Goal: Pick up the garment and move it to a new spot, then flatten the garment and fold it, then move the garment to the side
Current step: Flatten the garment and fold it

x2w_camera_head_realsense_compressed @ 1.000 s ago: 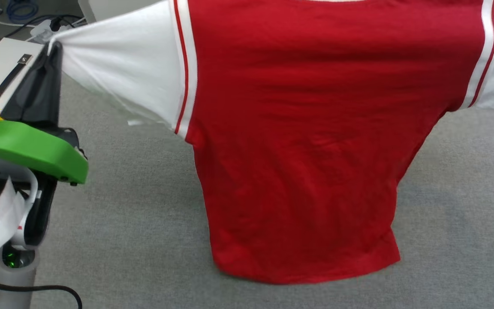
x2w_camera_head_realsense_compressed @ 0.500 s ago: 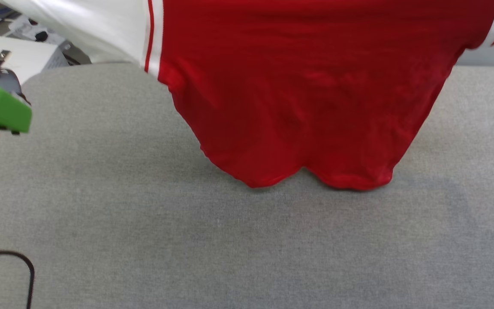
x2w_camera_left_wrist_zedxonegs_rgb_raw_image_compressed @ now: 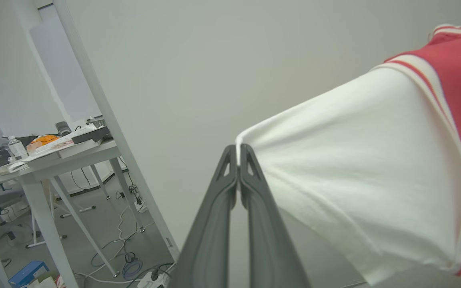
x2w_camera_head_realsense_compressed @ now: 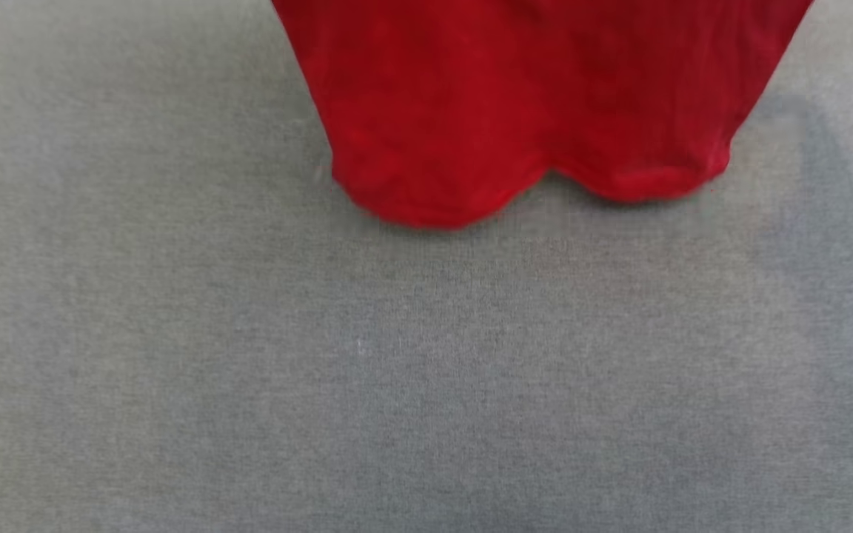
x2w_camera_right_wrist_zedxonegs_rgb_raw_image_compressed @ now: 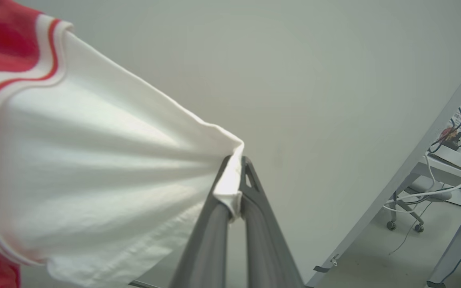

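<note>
The red garment [x2w_camera_head_realsense_compressed: 530, 96] hangs from the top of the head view, its hem rumpled just above or on the grey table surface [x2w_camera_head_realsense_compressed: 426, 370]. In the left wrist view my left gripper [x2w_camera_left_wrist_zedxonegs_rgb_raw_image_compressed: 238, 154] is shut on the edge of one white sleeve [x2w_camera_left_wrist_zedxonegs_rgb_raw_image_compressed: 358, 168], which stretches off to the right toward the striped trim. My right gripper [x2w_camera_right_wrist_zedxonegs_rgb_raw_image_compressed: 236, 160] is shut on the other white sleeve [x2w_camera_right_wrist_zedxonegs_rgb_raw_image_compressed: 94, 176], bunched between its fingers in the right wrist view. The lettering is hidden.
A grey cloth-covered table fills the head view below the hem. Off to the left stands a white desk [x2w_camera_left_wrist_zedxonegs_rgb_raw_image_compressed: 54, 156] with clutter, cables on the floor beneath. Another desk with cables [x2w_camera_right_wrist_zedxonegs_rgb_raw_image_compressed: 454, 160] lies to the right. A plain pale wall is ahead.
The head view has tilted down, so the sleeves and my left arm have left it. The garment's hem has risen in the picture and bunched up over the table.
</note>
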Available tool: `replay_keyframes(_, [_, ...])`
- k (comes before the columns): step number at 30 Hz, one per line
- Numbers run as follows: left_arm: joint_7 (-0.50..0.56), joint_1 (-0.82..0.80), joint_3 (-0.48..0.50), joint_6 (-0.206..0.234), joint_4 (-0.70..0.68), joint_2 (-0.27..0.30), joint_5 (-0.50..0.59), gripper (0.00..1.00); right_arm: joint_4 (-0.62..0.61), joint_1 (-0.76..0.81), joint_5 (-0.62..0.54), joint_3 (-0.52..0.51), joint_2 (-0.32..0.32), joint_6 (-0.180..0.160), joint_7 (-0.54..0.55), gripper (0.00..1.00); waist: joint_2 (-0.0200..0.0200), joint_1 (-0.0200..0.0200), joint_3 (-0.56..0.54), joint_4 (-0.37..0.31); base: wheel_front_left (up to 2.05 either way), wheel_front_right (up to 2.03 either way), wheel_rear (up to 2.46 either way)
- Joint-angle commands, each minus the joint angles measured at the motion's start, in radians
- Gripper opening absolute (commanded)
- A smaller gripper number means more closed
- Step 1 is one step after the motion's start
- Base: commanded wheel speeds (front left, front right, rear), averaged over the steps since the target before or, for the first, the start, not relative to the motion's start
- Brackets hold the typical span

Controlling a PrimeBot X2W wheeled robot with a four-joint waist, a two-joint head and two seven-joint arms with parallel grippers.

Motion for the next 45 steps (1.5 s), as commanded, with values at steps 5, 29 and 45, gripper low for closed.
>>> replay_keyframes(5, [-0.051, -0.240, -0.052, -0.017, 0.162, 0.026, 0.042, 0.00, 0.148, -0.204, -0.061, 0.053, 0.036, -0.002, -0.048, 0.00, 0.0000, 0.0000, 0.197, -0.022, 0.00, 0.00, 0.00])
replay_keyframes(29, [-0.481, -0.389, -0.269, -0.030, 0.676, -0.102, 0.026, 0.00, 0.622, -0.411, -0.165, 0.148, 0.201, -0.002, -0.386, 0.00, 0.0000, 0.0000, 0.261, 0.016, 0.00, 0.00, 0.00])
replay_keyframes(45, [-0.554, 0.293, -0.377, -0.023, 0.660, -0.153, -0.114, 0.00, 0.413, 0.273, 0.155, 0.361, 0.121, -0.002, -0.368, 0.00, 0.0000, 0.0000, -0.003, 0.043, 0.00, 0.00, 0.00])
